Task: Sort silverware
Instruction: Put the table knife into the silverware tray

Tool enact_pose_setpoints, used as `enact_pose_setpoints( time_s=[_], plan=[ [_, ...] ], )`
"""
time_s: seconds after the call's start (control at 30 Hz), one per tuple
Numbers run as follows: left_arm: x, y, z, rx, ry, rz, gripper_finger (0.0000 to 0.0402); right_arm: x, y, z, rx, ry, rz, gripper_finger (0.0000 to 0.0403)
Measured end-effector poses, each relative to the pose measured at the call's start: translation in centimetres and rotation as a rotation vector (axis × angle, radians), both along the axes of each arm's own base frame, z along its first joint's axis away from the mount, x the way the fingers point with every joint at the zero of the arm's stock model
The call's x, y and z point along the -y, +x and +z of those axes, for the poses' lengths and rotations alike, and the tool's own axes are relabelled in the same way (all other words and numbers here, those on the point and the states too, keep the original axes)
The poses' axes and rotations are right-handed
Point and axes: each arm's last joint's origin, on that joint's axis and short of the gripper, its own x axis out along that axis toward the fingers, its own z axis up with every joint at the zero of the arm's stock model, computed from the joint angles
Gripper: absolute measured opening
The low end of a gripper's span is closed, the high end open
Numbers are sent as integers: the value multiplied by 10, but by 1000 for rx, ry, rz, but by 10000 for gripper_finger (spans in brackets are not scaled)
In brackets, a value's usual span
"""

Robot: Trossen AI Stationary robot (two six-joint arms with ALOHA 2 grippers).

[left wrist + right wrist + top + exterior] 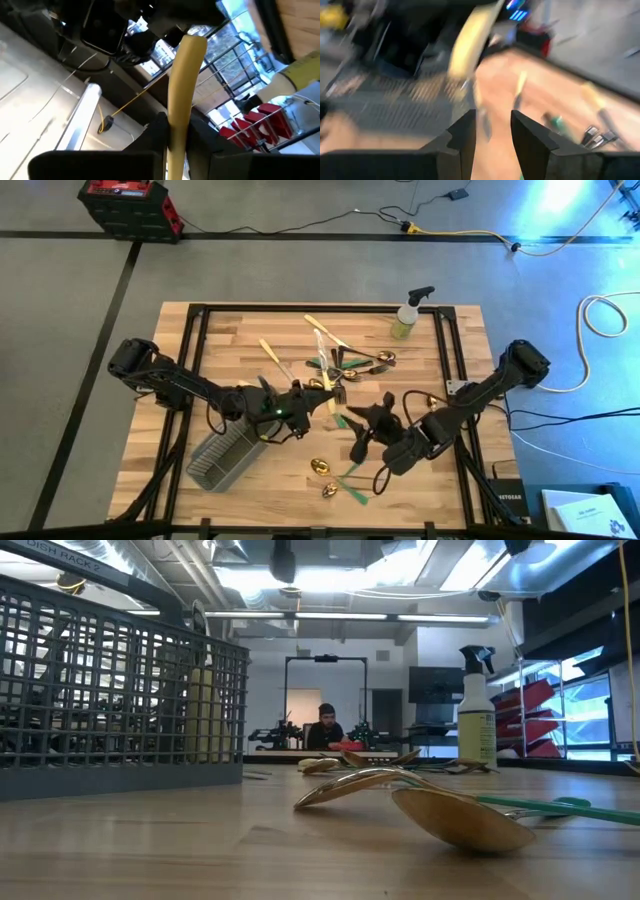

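Left gripper (172, 145) clamps a cream-handled utensil (182, 90) beside the grey caddy (225, 455); right gripper (492, 132), fingers apart, hovers at its three o'clock, over scattered silverware (345, 360).

Scattered silverware (335, 360) and the caddy (225, 455) crowd the table's (180, 350) middle — bare wood lies along its left edge.

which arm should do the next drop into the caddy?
Left. Its gripper is shut on a cream-handled utensil and sits next to the grey caddy. The right gripper is further away, over the table, with nothing visibly held.
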Motion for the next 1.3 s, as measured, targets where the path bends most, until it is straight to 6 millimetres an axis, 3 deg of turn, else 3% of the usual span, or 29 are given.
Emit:
enact_pose_setpoints(
  time_s=[0.13,0.23,0.4,0.5,0.7,0.9,1.07,1.3],
  plan=[
    [3,0,-6,-68,40,-6,25,5,-1,4,-70,66,134,104],
    [6,-1,-9,-106,63,-14,25,9,-1,5,-135,16,210,104],
    [13,-4,-9,-129,82,-36,25,35,-20,5,-230,-47,86,104],
    [15,-7,-7,-133,85,-45,25,51,-27,-2,-140,20,55,104],
    [15,-7,-7,-137,86,-45,25,76,-29,-24,180,212,347,104],
    [15,-7,-8,-146,86,-45,25,99,-35,-28,543,312,425,104],
    [14,-7,-8,-153,79,-43,25,104,-31,-18,589,325,491,104],
    [14,-7,-8,-151,78,-42,25,108,-4,-6,518,325,471,104]
  ],
)
